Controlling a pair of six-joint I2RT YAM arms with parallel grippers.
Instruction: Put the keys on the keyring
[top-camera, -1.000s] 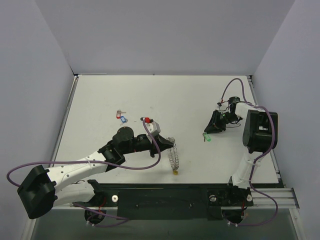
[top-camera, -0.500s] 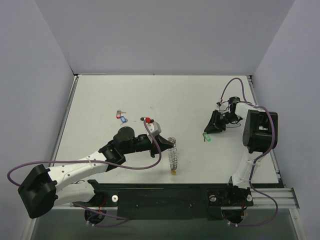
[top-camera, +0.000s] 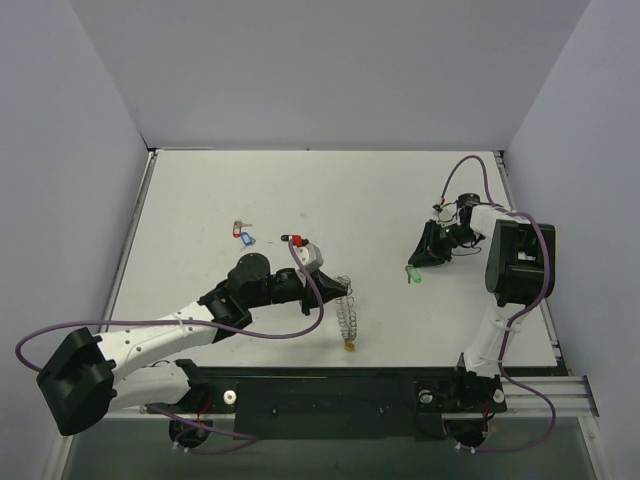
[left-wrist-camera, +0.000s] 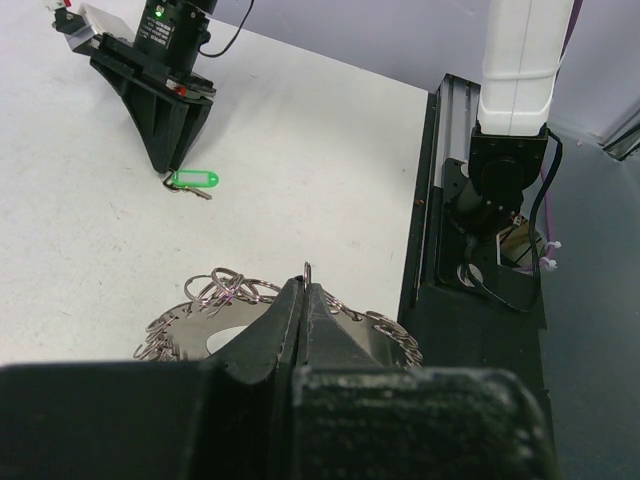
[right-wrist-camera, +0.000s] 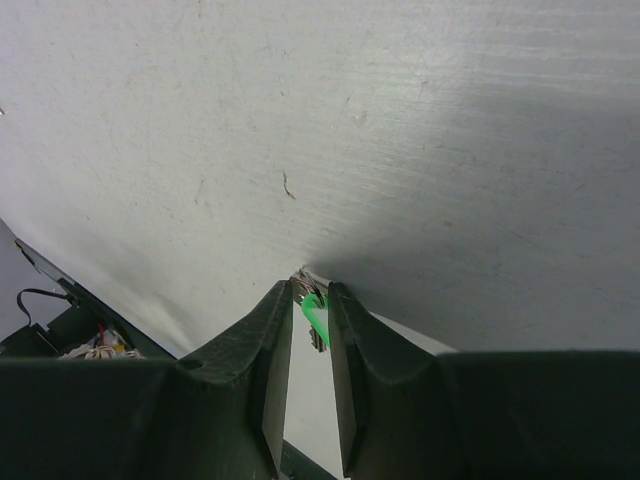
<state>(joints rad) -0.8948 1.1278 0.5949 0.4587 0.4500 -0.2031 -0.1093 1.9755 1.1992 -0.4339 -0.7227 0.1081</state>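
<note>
While the left pincer (left-wrist-camera: 305, 290) is clamped shut on the keyring (left-wrist-camera: 228, 288), a thin sliver of metal pokes up between its two dark fingertips in the left wrist view, and the fringe of small loops fans out to either side of them. From above, the ring stands on edge near the front of the counter (top-camera: 400, 200), with its yellow tag (top-camera: 350, 345) at the end nearest the arm bases; whether the tag touches the surface cannot be told. Farther out and to the right, the right pincer (right-wrist-camera: 310, 288) points down at the counter with its tips at the green key (left-wrist-camera: 193, 180), jaws drawn to a narrow slit. The right wrist view shows the green tag in that slit, just past the tips; whether the fingers pinch it or merely straddle it cannot be told. Seen from the left wrist, the green tag lies flat on the counter, sticking out sideways from the tips. Farther back, a red key (top-camera: 296, 240) and the blue keys (top-camera: 245, 238) lie close together to the left of the left wrist, well apart from the ring.
</note>
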